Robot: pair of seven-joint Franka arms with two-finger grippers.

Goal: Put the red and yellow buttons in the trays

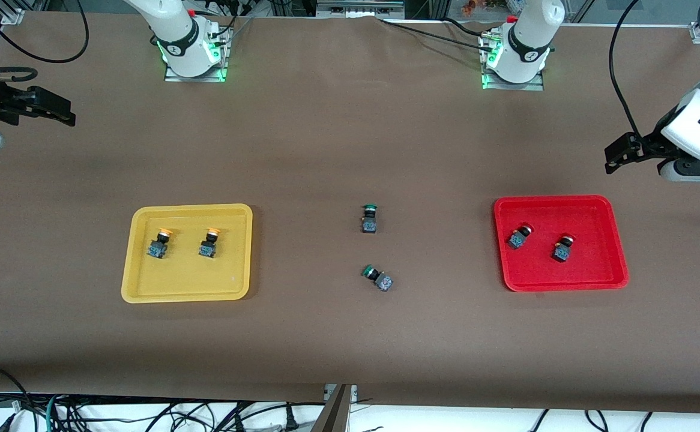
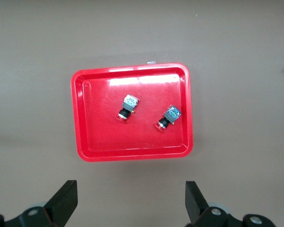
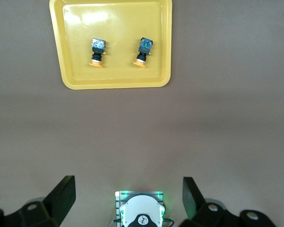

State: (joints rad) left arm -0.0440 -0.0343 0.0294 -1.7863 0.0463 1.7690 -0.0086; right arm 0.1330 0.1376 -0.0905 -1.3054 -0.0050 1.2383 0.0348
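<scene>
buttons: two yellow (image 1: 160, 242) in yellow tray (image 1: 140, 282), two red (image 1: 519, 236) in red tray (image 1: 617, 264)

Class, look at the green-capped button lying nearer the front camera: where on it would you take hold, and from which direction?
Grip the black body of the nearer green button, between its green cap and grey-blue square base. It lies tipped on its side on the bare table, so come straight down from above, fingers across its long axis. The body is probably the steadiest span; the cap may slip.

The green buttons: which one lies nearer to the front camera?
The green button lying tilted, cap pointing toward the yellow tray; the other green button lies farther.
</scene>
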